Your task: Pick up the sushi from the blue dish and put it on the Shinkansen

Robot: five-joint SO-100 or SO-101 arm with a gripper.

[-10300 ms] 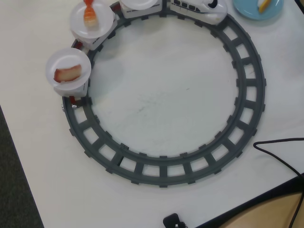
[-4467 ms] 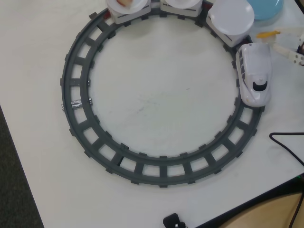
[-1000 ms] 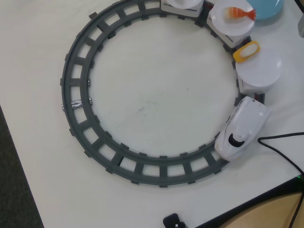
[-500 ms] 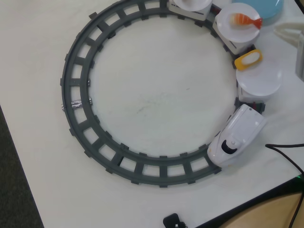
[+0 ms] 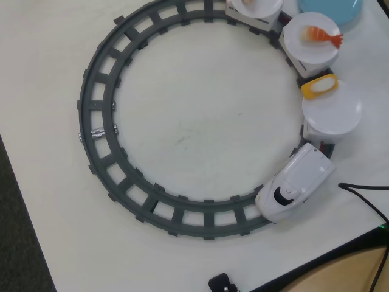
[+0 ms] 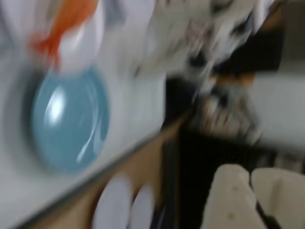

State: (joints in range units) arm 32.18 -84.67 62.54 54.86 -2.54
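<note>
- Between two white plates at the right of the overhead view, we find the sushi (image 5: 320, 86) lying over the gap between cars, its end touching the rim of the empty white plate (image 5: 332, 109) below it.
- Just below that plate, we see the Shinkansen (image 5: 294, 190) on the dark grey track (image 5: 97, 134), nose toward the lower left.
- Above the sushi, a shrimp sushi (image 5: 321, 35) sits on another white plate.
- At the top right edge, we see the blue dish (image 5: 331, 9), bare.
- At the lower right of the blurred wrist view, we see the gripper (image 6: 251, 177); its pale fingers (image 6: 231, 200) lie side by side, holding nothing.
</note>
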